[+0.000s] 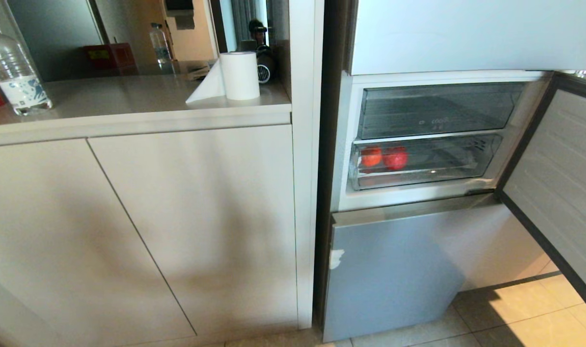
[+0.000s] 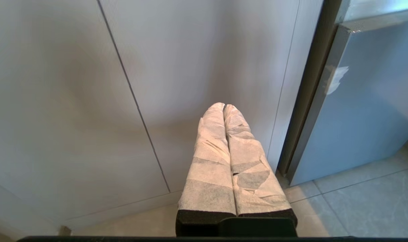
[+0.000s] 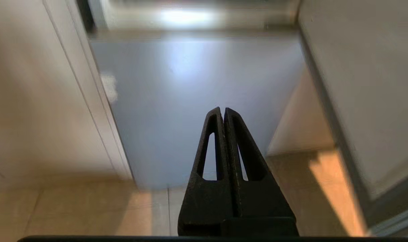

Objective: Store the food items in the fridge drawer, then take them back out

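Two round orange-red food items (image 1: pixel 371 156) (image 1: pixel 395 157) show through the clear front wall of the fridge drawer (image 1: pixel 447 161), which sits pushed in, low in the open fridge compartment. Neither arm appears in the head view. My left gripper (image 2: pixel 223 106), its fingers wrapped in white paper, is shut and empty, and points at the cabinet doors (image 2: pixel 190 67) near the floor. My right gripper (image 3: pixel 223 109), bare and black, is shut and empty in front of the pale blue lower fridge panel (image 3: pixel 197 101).
A second clear bin (image 1: pixel 437 108) sits above the drawer. The fridge door (image 1: pixel 558 183) stands open on the right. Left of the fridge, a counter (image 1: pixel 129 103) over the cabinet doors (image 1: pixel 177 217) holds a paper roll (image 1: pixel 239 74) and a water bottle (image 1: pixel 13 67).
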